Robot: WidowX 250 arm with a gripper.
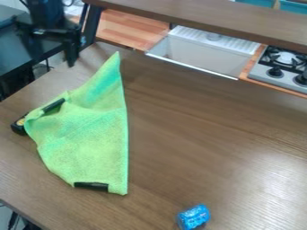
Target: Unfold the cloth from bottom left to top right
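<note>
The black gripper (57, 33) is in the upper left corner, above and to the left of the cloth and apart from it. On the left part of the brown table lies the green cloth (87, 134), folded into a roughly triangular shape. Its narrow tip points to the top, its right edge runs nearly straight down, and its wide part is at the lower left. The cloth partly covers a black object at its left edge, and a black piece shows at its bottom edge.
A blue wrapped item (194, 217) is on the table (210, 134) near the bottom edge. Behind the table are a white sink (203, 51), a stove (282, 67) and a raised brown shelf (210, 15) across the top.
</note>
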